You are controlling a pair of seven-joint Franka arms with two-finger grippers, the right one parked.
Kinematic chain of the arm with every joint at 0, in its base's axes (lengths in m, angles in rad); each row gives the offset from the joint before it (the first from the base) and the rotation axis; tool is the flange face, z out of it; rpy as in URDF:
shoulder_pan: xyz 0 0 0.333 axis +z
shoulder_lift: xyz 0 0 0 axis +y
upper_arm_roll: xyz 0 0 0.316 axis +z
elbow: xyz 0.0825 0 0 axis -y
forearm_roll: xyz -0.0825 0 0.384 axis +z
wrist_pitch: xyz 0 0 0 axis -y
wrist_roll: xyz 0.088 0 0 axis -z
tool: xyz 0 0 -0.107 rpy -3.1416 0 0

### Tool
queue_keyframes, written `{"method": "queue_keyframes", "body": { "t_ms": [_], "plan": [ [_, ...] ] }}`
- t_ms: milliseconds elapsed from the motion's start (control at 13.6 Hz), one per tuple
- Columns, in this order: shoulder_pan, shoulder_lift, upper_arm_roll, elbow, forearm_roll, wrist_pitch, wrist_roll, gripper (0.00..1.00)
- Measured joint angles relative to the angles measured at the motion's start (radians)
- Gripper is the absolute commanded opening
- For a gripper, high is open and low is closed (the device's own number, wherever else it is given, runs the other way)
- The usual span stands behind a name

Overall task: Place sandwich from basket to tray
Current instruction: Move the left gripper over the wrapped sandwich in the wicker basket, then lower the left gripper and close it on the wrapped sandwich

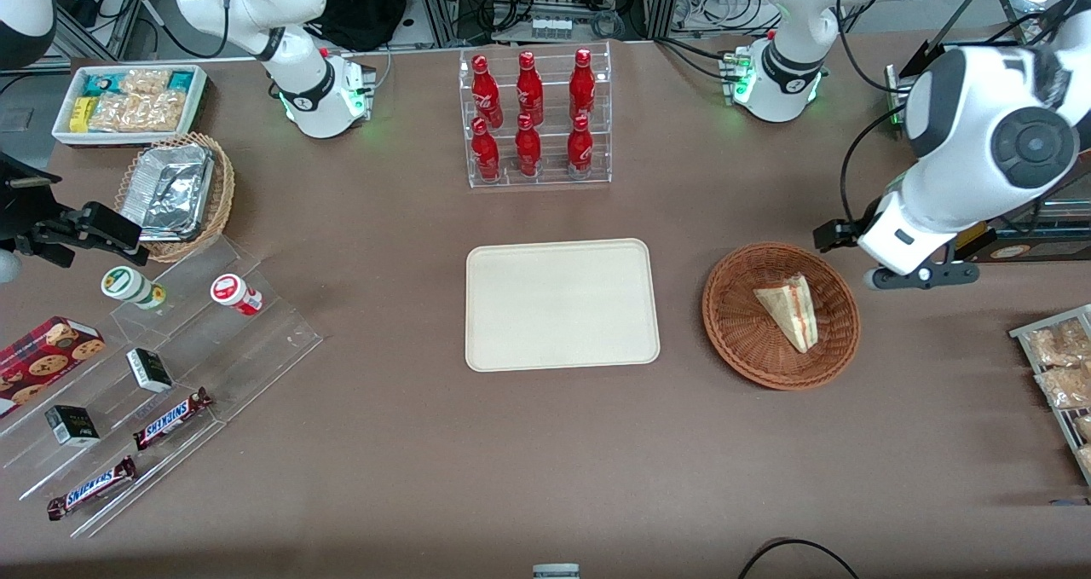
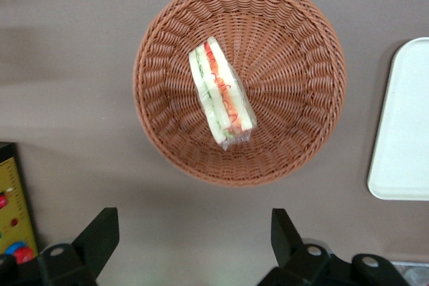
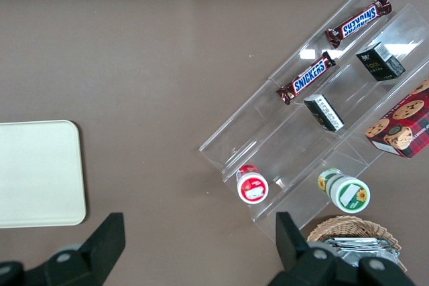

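The sandwich (image 1: 788,309) lies in the basket (image 1: 735,323), a wrapped wedge resting on its side with the red, green and yellow filling edge showing. On the desk (image 1: 545,442), the tray (image 1: 562,303) sits bare just beside the basket, toward the parked arm's end; the two do not touch. The hand (image 1: 914,275) hangs above the desk just off the basket's rim, at about two o'clock from the sandwich as the front camera sees it, holding nothing. Seen through its own wrist camera, the two dark fingers (image 2: 100,232) stand wide apart, and the sandwich (image 2: 221,92) lies straight out at twelve o'clock from the gap between them, with the basket (image 2: 295,51) rim between. The wedge's long axis runs roughly from eleven to five in that view, slightly off square to the line between the fingers. I would judge the hand needs a short advance over the rim and a small twist before descending to close across the wedge's narrow width.
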Motion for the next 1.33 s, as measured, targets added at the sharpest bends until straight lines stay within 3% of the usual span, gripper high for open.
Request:
{"method": "queue_keyframes", "body": {
  "t_ms": [443, 738, 1107, 1328],
  "plan": [
    [0.0, 0.019, 0.0, -0.251, 0.0, 0.391, -0.045, 1.0],
    [0.0, 0.061, 0.0, -0.277, 0.0, 0.465, -0.158, 1.0],
    [-0.023, 0.11, -0.004, -0.278, 0.0, 0.524, -0.453, 1.0],
    [-0.025, 0.128, -0.006, -0.278, 0.0, 0.529, -0.499, 1.0]
  ]
}}
